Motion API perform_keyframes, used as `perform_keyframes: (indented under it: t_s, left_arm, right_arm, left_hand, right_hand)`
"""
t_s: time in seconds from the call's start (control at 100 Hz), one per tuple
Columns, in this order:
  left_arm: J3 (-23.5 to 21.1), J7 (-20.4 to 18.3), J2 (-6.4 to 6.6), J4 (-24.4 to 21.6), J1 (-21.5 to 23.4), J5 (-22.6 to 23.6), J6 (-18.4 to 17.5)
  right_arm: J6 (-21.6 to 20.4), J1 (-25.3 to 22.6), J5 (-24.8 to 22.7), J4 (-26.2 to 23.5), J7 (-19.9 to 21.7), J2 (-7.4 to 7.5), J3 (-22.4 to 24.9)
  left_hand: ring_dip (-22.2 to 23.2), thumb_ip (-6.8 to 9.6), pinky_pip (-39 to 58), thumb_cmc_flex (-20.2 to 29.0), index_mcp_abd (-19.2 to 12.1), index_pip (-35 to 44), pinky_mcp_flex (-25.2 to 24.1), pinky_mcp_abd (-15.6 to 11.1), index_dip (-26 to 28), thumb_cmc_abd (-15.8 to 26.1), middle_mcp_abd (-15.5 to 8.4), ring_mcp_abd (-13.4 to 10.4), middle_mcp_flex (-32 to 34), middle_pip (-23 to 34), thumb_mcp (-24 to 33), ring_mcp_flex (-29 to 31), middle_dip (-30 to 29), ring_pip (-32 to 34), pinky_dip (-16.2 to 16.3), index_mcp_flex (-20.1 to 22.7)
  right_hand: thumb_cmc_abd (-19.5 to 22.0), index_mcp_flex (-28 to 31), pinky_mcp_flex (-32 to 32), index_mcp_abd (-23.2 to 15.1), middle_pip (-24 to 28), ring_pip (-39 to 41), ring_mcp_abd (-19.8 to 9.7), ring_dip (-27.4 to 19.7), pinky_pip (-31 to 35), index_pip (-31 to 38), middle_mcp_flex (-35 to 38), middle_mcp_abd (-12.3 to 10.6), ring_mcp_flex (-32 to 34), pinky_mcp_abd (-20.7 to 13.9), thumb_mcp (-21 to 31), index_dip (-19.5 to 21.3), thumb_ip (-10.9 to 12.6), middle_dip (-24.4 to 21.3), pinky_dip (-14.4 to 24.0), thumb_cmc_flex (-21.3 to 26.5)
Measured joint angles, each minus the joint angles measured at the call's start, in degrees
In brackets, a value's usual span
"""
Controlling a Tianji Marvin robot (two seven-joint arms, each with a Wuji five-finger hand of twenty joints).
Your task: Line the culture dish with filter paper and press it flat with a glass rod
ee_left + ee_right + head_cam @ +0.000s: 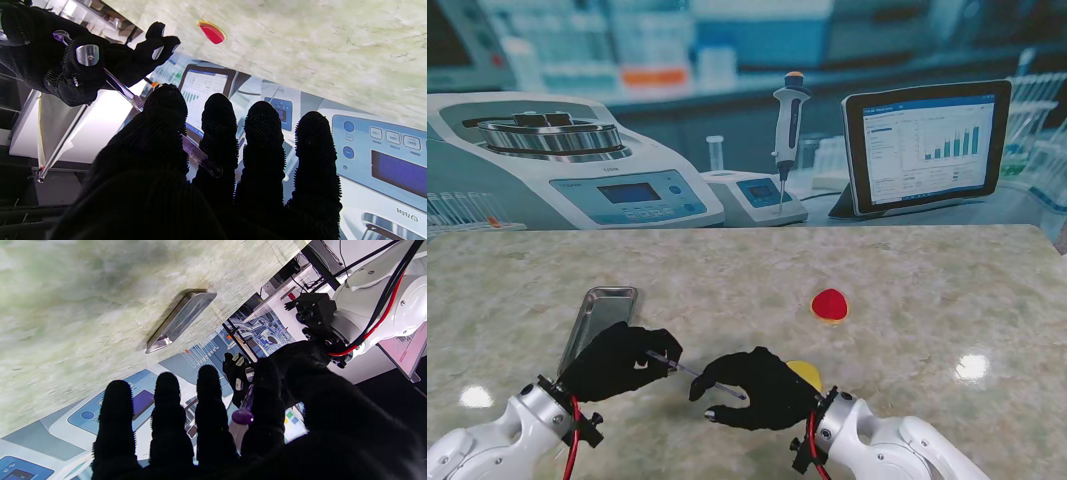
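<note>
Stand view shows the left hand [617,362] closed on one end and the right hand [762,388] still part open at the other end of the glass rod [689,372], held over the table beside the metal tray [599,318]. One hand should probably loosen only once the other's hold is firm. The red dish [830,305] lies well apart, farther right, so the rod should stay level on the way.
</note>
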Motion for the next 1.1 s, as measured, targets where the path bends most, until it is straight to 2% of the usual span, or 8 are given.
perform_keyframes:
  t_s: [0.22,0.38,0.61,0.76,0.83,0.95,0.99,1.1]
  left_arm:
    - [0.4,0.0,0.0,-0.4,0.0,-0.3,0.5]
    - [0.8,-0.2,0.01,-0.6,0.0,-0.6,0.7]
    - [1.4,-0.3,0.02,-0.6,0.0,-1.3,1.1]
    - [1.6,-0.3,0.02,-0.6,-0.1,-1.6,1.2]
    - [1.6,-0.2,0.01,-0.6,-0.2,-1.9,1.2]
    - [1.7,-0.1,0.0,-0.6,-0.2,-2.3,1.2]
    - [1.7,-0.2,-0.01,-0.6,-0.2,-2.4,1.3]
    - [1.5,-1.3,0.0,-0.6,-0.2,-3.1,1.6]
  right_arm:
    - [-0.5,0.8,0.7,0.8,-0.3,-0.03,-0.6]
    - [-0.9,1.5,2.3,1.5,-0.6,-0.08,-1.2]
    - [-2.1,2.3,4.1,3.0,-2.8,-0.63,-2.1]
    - [-3.1,2.5,4.0,3.9,-5.0,-1.13,-2.3]
    - [-3.5,2.6,4.2,4.4,-5.7,-1.34,-2.5]
    - [-3.6,2.7,5.5,4.8,-6.2,-1.59,-2.9]
    - [-3.6,2.7,5.9,4.8,-6.2,-1.63,-2.9]
    - [-3.6,2.7,6.5,4.9,-6.2,-1.71,-3.1]
  left_hand:
    - [0.0,0.0,0.0,0.0,0.0,0.0,0.0,0.0,0.0,0.0,0.0,0.0,0.0,0.0,-0.1,0.0,0.0,0.0,0.0,0.0]
    - [0.0,0.0,0.0,0.2,0.5,0.0,0.0,0.1,0.0,0.0,0.0,0.0,0.0,0.5,-0.1,0.0,0.0,0.0,0.0,0.0]
    - [0.0,0.0,0.0,0.2,0.6,0.0,0.0,0.1,0.0,0.0,0.0,0.1,0.0,0.5,-0.1,0.0,0.0,0.0,0.0,0.0]
    - [0.0,0.12,0.0,1.2,0.6,0.0,0.0,0.1,0.0,0.3,0.0,0.2,0.0,0.5,-2.1,0.0,0.0,0.0,0.0,0.0]
    - [0.0,0.13,0.0,1.8,0.7,0.0,0.0,0.1,-0.1,0.6,0.0,0.3,0.0,0.6,-3.2,0.0,-0.1,0.0,0.0,0.0]
    - [0.0,0.27,0.0,5.0,0.7,0.0,0.0,0.1,-1.7,2.3,0.0,0.8,0.0,0.2,-9.2,0.0,-0.8,-0.1,0.0,0.0]
    - [0.0,2.31,0.0,7.1,0.7,0.0,-0.1,0.2,-2.5,3.4,0.0,0.9,0.0,-0.2,-13.5,0.0,-0.9,-0.3,0.0,-0.1]
    - [-1.5,3.08,0.0,8.9,0.7,0.0,-0.7,0.3,-3.2,4.9,0.0,1.3,-0.1,-2.4,-17.2,0.0,-2.0,-3.5,0.0,-0.5]
  right_hand:
    - [-1.8,6.9,4.1,3.6,3.3,4.1,0.8,2.7,4.8,7.8,10.3,0.6,7.6,0.0,1.3,-3.3,-1.1,2.3,0.9,1.2]
    - [-1.8,12.5,7.0,6.3,4.4,6.6,1.3,3.5,7.0,10.2,16.2,2.1,12.1,0.0,3.0,-3.3,-1.6,3.0,1.5,1.2]
    - [-3.8,22.6,13.2,8.7,9.0,13.6,4.3,7.3,13.3,15.1,26.0,3.6,21.0,0.0,7.5,-3.2,-2.2,6.5,3.0,2.8]
    - [-3.9,27.1,17.8,10.5,15.9,23.1,6.2,12.5,19.0,17.2,29.7,5.0,26.1,0.0,9.3,3.5,-2.3,11.9,5.2,2.8]
    - [-3.9,28.8,19.6,11.6,20.0,29.7,6.6,15.4,22.0,18.2,30.9,5.3,27.5,0.2,9.8,8.5,-2.3,15.2,6.7,2.6]
    - [-3.8,29.9,20.1,12.9,27.6,37.6,6.8,19.7,25.8,20.4,30.8,6.0,27.6,0.7,9.6,19.0,-2.3,21.6,11.1,2.2]
    - [-3.4,29.9,20.1,13.2,29.8,39.3,6.8,20.8,26.8,21.8,30.6,6.2,27.5,0.7,9.2,22.0,-2.3,23.3,12.0,2.2]
    - [-0.7,29.9,20.2,14.0,35.8,45.9,6.4,24.5,29.3,25.6,30.3,6.3,27.6,0.7,7.3,29.7,-2.0,29.0,15.4,1.7]
